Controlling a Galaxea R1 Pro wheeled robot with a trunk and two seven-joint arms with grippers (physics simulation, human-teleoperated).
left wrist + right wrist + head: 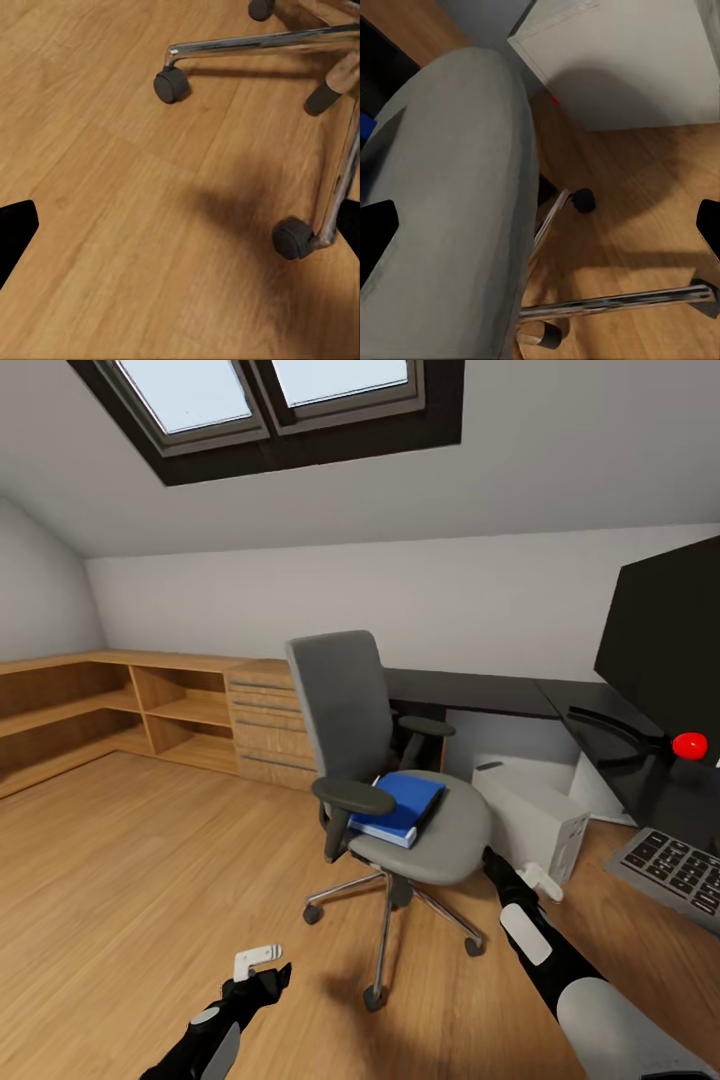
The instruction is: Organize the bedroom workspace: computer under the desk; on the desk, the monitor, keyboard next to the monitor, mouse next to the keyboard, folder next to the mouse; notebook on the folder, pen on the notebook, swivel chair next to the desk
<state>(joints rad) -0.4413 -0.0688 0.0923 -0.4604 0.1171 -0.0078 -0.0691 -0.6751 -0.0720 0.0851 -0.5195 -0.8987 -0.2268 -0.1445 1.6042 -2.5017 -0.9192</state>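
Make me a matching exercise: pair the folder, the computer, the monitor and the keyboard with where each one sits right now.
Things:
1. folder
2. computer
3. monitor
4. keyboard

Places:
A. on the floor beside the swivel chair
B. on the chair seat
C. upright on the desk
D. at the view's right edge, below the monitor

Pairs: 1-B, 2-A, 3-C, 4-D
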